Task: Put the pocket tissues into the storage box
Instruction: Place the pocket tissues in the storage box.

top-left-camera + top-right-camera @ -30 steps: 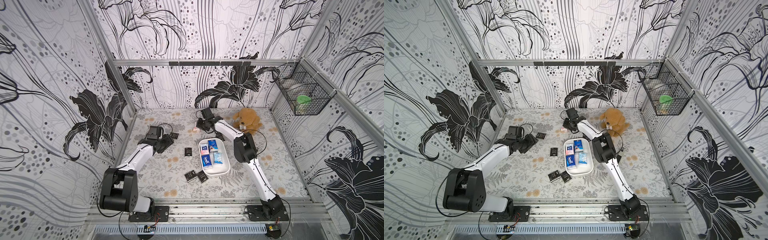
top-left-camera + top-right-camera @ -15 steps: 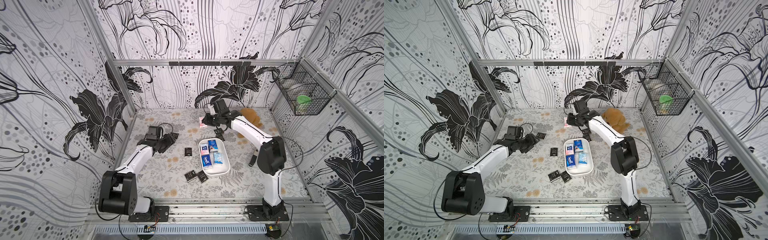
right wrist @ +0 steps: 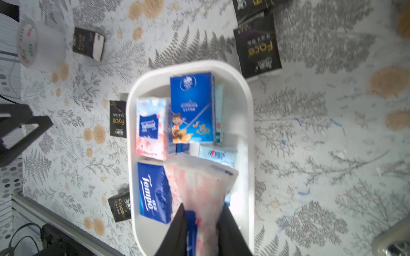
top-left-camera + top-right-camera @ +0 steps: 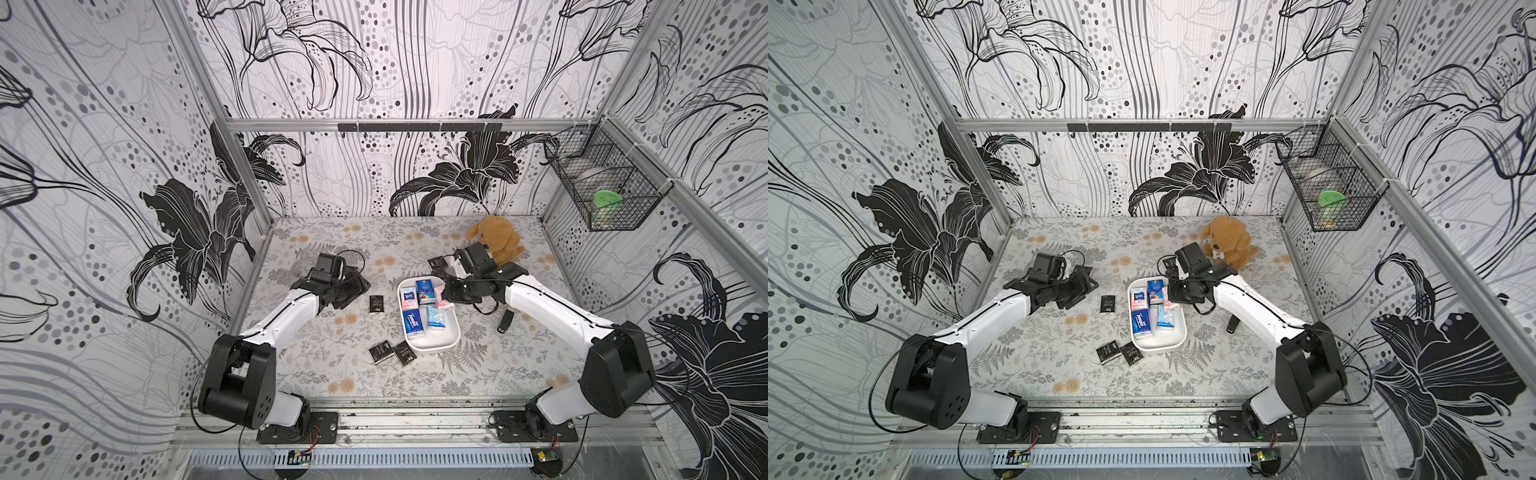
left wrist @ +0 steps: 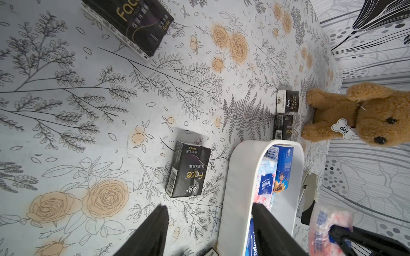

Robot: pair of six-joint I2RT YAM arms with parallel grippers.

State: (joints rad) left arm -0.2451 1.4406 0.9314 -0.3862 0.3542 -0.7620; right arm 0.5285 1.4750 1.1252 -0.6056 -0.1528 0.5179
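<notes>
Packet [image 3: 199,181], crinkly pink-white, hangs in right pincer [image 3: 202,207] over rounded box [image 3: 247,124]; left pincer [image 5: 209,206] gapes.

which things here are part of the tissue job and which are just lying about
Job:
- white box
- blue pack and the others in the box
- pink pack held in the right tool
- loose black packs

Lying about:
- teddy bear
- black stick
- wire basket
- tape roll
</notes>
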